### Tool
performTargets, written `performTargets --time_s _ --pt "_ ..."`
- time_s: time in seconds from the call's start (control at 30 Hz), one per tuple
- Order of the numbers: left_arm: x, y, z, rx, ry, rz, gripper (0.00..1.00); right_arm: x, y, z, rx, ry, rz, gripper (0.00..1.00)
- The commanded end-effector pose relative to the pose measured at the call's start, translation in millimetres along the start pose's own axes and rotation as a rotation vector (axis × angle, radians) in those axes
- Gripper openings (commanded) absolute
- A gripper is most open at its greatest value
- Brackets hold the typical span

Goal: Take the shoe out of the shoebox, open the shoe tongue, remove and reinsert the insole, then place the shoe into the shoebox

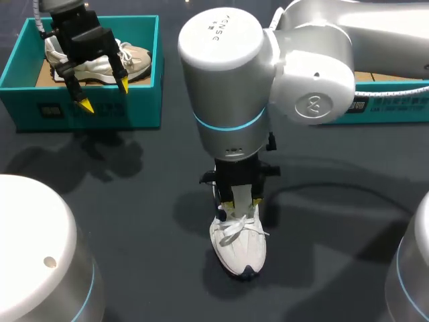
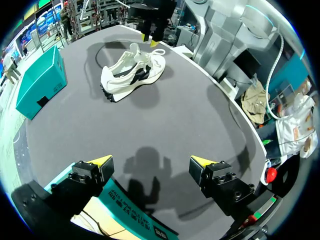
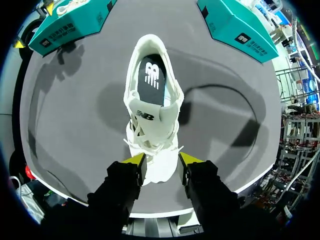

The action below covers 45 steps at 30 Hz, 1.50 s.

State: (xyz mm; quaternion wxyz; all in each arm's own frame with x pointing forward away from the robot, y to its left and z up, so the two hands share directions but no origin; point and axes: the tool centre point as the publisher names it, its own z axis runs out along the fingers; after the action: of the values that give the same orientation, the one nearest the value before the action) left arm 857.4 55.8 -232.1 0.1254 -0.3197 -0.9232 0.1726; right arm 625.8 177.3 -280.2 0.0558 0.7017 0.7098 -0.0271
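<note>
My left gripper (image 1: 104, 94) hangs released, upper left; right gripper (image 3: 161, 159) sits at the shoe (image 1: 240, 249) laces (image 1: 241, 227), grip I cannot tell; tugging the tongue (image 3: 150, 116) may tip the shoe

Our right arm (image 1: 221, 67): fat glossy white cylinder joints. Grey lettering on round end cap. Pale blue ring (image 1: 231, 126) at joint seam. Round emblem (image 1: 312, 104) on neighbouring cap. Right hose (image 1: 402, 89), white and ribbed, runs under it. Our right gripper (image 1: 242, 203): black, blocky. Our left gripper (image 1: 104, 94): black angular housing, two black fingers (image 2: 220, 180) with yellow wedge tips, screw holes in finger blocks. Left hose (image 1: 44, 27), white and ribbed, at wrist. White domed housings (image 1: 33, 228) in near corners, blue-ringed.
</note>
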Motion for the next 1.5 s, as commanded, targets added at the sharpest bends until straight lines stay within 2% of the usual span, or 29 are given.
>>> performTargets --time_s 0.03,0.17,0.47,0.63,0.7,0.87,0.97,1.27,1.33,1.47,1.5 --pt "0.1 0 0 -0.001 0.001 0.000 1.00 16.2 6.3 1 -0.041 -0.049 0.037 0.38" --pt "0.1 0 0 -0.001 0.001 0.000 1.00 21.1 25.6 7 -0.037 -0.055 0.011 0.34" --pt "0.1 0 0 -0.001 0.001 0.000 1.00 5.3 53.2 33 -0.008 -0.006 0.008 0.28" --pt "0.1 0 0 -0.001 0.001 0.000 1.00 5.0 72.8 52 0.015 0.046 -0.033 0.25" --pt "0.1 0 0 -0.001 0.001 0.000 1.00 4.8 73.9 53 0.019 0.056 -0.044 0.26" --pt "0.1 0 0 -0.001 0.001 0.000 1.00 5.5 60.1 34 -0.020 0.021 -0.039 0.25" --pt "0.1 0 0 -0.001 0.001 0.000 1.00 7.6 57.9 31 -0.034 0.003 -0.045 0.23" --pt "0.1 0 0 -0.001 0.001 0.000 1.00 -0.4 86.6 66 -0.002 0.098 -0.103 0.25" --pt "0.1 0 0 -0.001 0.001 0.000 1.00 1.3 88.1 63 -0.009 0.111 -0.126 0.25" --pt "0.1 0 0 -0.001 0.001 0.000 1.00 3.7 86.1 35 -0.033 0.086 -0.185 0.25" --pt "0.1 0 0 -0.001 0.001 0.000 1.00 3.9 86.5 29 -0.035 0.092 -0.247 0.25"
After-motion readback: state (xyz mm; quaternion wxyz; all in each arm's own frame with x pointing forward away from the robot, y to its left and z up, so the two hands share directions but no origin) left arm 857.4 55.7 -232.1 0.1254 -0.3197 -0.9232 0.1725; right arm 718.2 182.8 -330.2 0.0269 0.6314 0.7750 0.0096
